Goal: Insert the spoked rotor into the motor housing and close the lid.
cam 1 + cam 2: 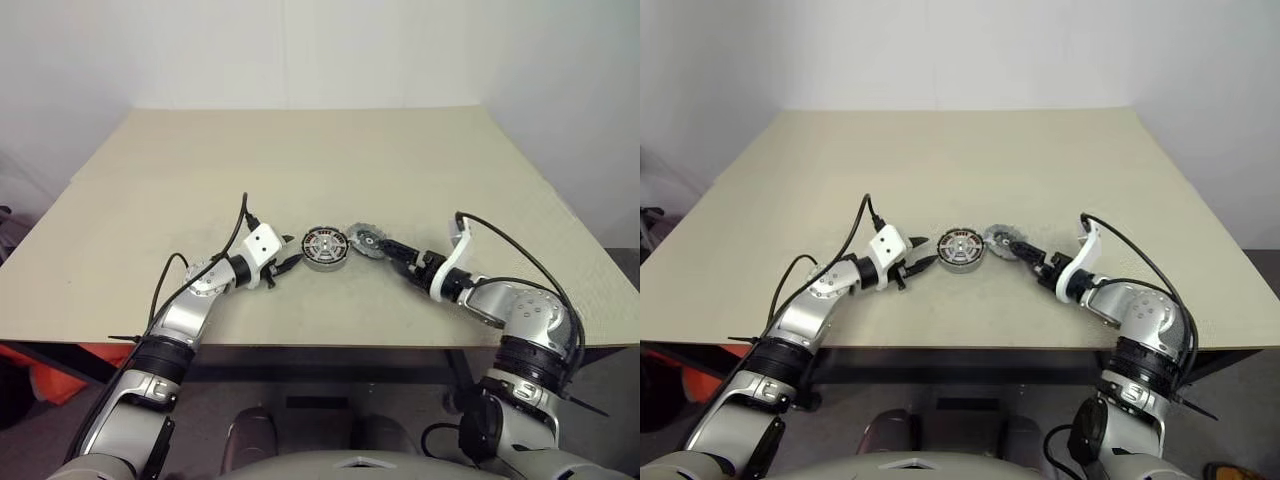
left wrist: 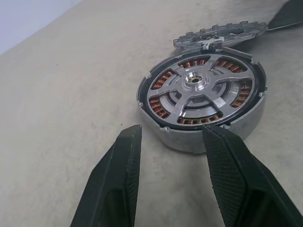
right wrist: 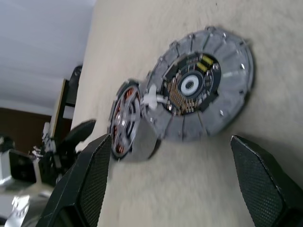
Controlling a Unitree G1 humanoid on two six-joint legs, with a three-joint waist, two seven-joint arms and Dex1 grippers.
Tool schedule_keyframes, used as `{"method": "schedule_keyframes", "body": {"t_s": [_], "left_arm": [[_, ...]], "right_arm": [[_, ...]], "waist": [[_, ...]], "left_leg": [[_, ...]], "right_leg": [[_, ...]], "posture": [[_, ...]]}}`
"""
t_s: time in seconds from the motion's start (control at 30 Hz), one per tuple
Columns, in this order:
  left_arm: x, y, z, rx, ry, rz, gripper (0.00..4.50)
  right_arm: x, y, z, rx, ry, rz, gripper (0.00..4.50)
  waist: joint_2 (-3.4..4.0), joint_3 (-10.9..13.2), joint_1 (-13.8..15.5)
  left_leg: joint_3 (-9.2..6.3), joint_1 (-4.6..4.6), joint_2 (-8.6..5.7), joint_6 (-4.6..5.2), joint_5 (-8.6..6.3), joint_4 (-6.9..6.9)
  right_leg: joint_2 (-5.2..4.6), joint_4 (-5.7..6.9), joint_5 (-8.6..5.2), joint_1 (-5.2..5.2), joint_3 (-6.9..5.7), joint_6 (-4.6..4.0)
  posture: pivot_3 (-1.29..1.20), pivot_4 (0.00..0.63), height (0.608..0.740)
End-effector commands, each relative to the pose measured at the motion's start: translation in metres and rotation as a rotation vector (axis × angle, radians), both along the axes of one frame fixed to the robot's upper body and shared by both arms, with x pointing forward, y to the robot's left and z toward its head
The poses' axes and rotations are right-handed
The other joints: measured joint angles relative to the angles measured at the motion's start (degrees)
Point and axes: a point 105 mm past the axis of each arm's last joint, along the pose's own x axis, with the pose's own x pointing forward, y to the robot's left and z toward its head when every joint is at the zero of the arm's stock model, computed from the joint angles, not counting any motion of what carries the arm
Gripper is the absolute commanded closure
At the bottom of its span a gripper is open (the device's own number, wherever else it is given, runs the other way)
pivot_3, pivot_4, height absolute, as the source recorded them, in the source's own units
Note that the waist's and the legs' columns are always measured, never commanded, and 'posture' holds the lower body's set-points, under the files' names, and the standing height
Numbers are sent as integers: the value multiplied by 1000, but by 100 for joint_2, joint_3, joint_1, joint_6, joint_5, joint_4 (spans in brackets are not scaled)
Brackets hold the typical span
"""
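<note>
Your rotor job looks done: in the left wrist view the spoked rotor [image 2: 201, 90] sits inside the motor housing [image 2: 203, 101], its silver arms lying over the copper windings and its hub centred. What's left is the lid [image 3: 201, 92]. It lies flat on the table [image 1: 300, 160] touching the housing's right side, inner face up so the circuit board and bearing show, and a short white lead appears to join it to the housing. As I read it, you have 1 step left: flip the lid over onto the housing and seat it.

Your left gripper [image 1: 288, 264] rests just beside the housing's left side, its 2 fingers [image 2: 116, 184] partly spread and holding nothing. Your right gripper [image 3: 173, 170] has its fingers spread wide and empty, aimed at the lid from the right.

For room, the housing and lid sit in the near middle of the table, well apart from the left, right and far edges; the near edge is closer. The tabletop beyond the parts lies bare, so you have space to swing the lid. The tight spot is the joint between lid and housing.
</note>
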Motion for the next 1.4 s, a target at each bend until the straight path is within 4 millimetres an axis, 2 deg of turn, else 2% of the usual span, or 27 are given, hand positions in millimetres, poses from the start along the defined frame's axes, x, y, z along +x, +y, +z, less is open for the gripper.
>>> {"method": "schedule_keyframes", "body": {"t_s": [0.03, 0.23, 0.47, 0.67, 0.87, 1.03, 1.4], "left_arm": [[3, 4, 16, -20, -56, 16, 2362], [1, 6, 15, -17, -57, 30, 2362], [0, 11, 15, -11, -57, 49, 2362], [1, 11, 15, -11, -58, 57, 2362], [1, 12, 12, -6, -52, 60, 2362], [1, 13, 12, -3, -50, 64, 2362], [3, 21, 12, 2, -53, 92, 2362]], "right_arm": [[15, 3, 12, -6, -60, -11, 30], [33, 8, 11, -30, -83, -33, 30], [41, 22, 12, -49, -115, -6, 30], [52, 34, 27, -14, -185, 1, 30], [47, 53, 58, 33, -309, 82, 30], [40, 64, 71, 17, -374, 154, 30], [30, 83, 73, -44, -415, 247, 30]], "waist": [[0, 0, 0], [0, 0, -10], [0, 0, -21], [0, 0, -18], [0, 0, -18], [0, 0, -16], [0, 0, -15]], "left_leg": [[0, 0, 0, 0, 0, -1], [0, -2, 1, 1, -1, -2], [0, -1, 2, 1, 0, -2], [0, -3, 2, 1, 0, -2], [0, -18, 3, 4, -2, -2], [0, -22, 3, 5, -3, -2], [0, -22, 3, 5, -3, -2]], "right_leg": [[0, 0, 0, 0, -1, -1], [1, -2, 1, 0, -1, -3], [1, -2, 1, 0, -2, -2], [2, -1, 1, -1, -2, -3], [6, -2, 2, -13, -3, -5], [6, -2, 2, -16, -3, -5], [6, -3, 1, -16, -2, -5]], "posture": [[0, 0, 740], [0, 0, 740], [0, 0, 740], [0, 0, 740], [0, 0, 740], [0, 0, 740], [0, 0, 740]]}}
